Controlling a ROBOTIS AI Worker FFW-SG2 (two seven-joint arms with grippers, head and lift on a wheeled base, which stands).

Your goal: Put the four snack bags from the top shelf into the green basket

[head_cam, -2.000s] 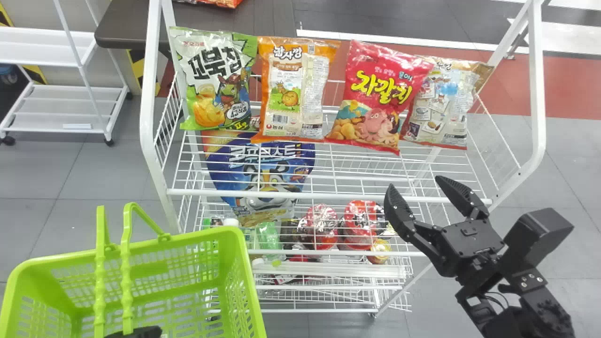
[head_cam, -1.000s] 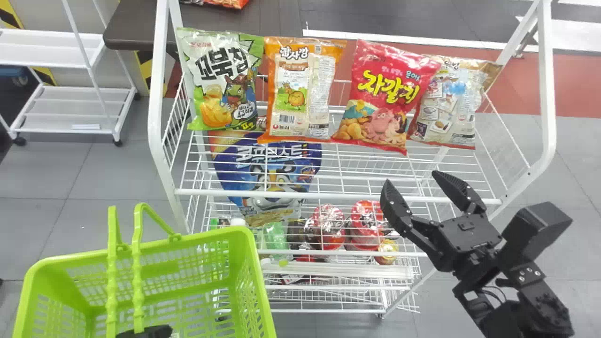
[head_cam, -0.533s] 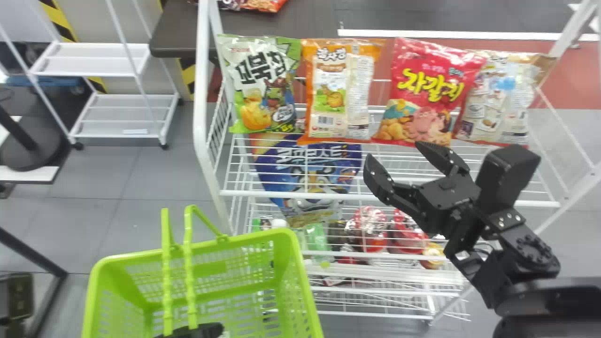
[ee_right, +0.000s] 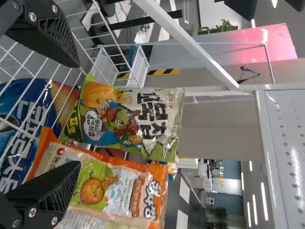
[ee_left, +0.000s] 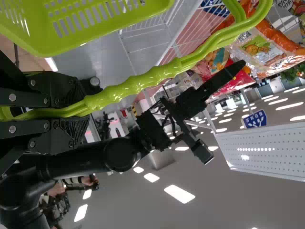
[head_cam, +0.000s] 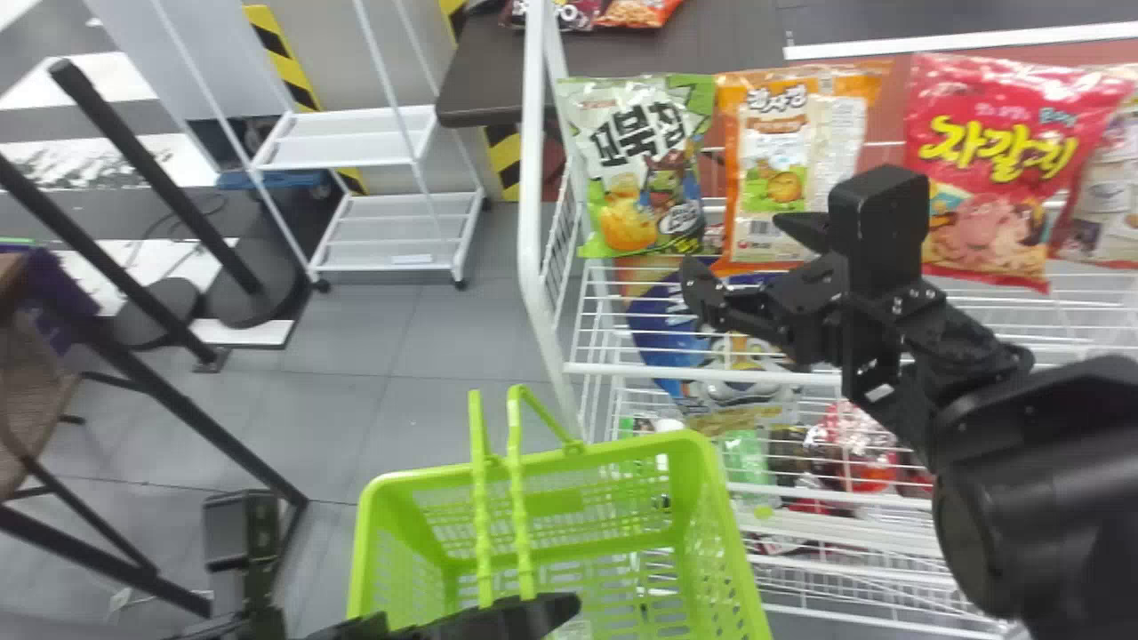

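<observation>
Wire shelf [head_cam: 622, 369], 4th snack bag [head_cam: 1105, 200], cut off

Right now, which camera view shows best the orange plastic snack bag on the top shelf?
The head view: the orange bag shows from top to bottom, only its lower right behind the right gripper. The right wrist view shows it larger, but a finger and the edge hide some. The left wrist view shows part, slanted.

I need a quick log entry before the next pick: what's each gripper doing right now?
Left gripper: closed on the handles of the green basket.
Right gripper: open, holding nothing.
</observation>
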